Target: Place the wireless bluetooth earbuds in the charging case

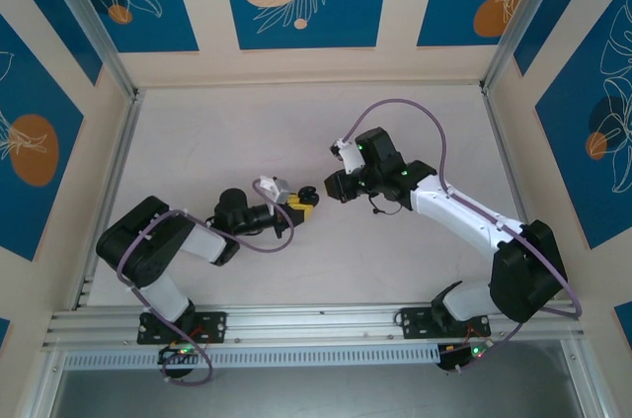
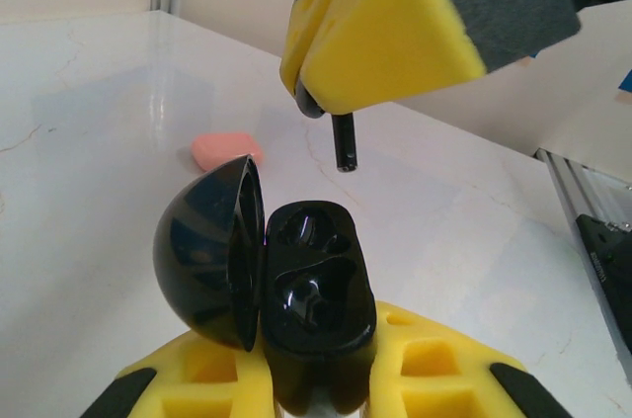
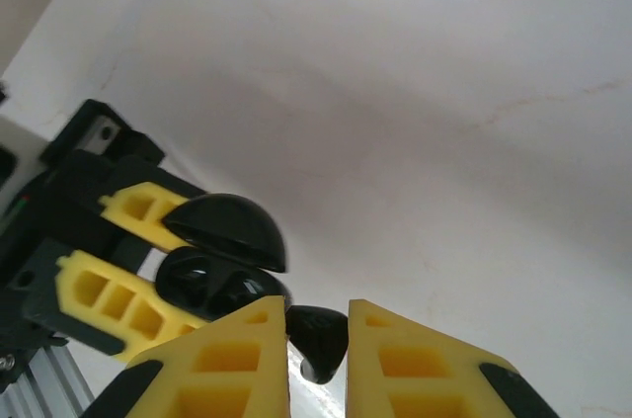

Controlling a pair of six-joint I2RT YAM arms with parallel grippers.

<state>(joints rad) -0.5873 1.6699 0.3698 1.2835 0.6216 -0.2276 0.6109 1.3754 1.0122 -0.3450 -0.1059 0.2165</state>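
Note:
The charging case (image 2: pixel 316 290) here is glossy black, with its domed lid (image 2: pixel 202 240) swung open to the left and two wells facing up. My left gripper (image 2: pixel 316 374) is shut on the case's lower body, and the same case (image 1: pixel 306 194) sits mid-table in the top view. My right gripper (image 3: pixel 318 334) is shut on a black earbud (image 3: pixel 321 339), holding it just above and beyond the open case (image 3: pixel 212 280). In the left wrist view the earbud's stem (image 2: pixel 342 146) hangs below the right gripper's yellow fingers (image 2: pixel 385 33), a short gap above the wells.
A small salmon-pink rounded piece (image 2: pixel 225 149) lies flat on the white table (image 2: pixel 89 141) behind the case. A metal rail (image 1: pixel 316 324) runs along the near edge. The right arm (image 1: pixel 454 206) reaches in from the right.

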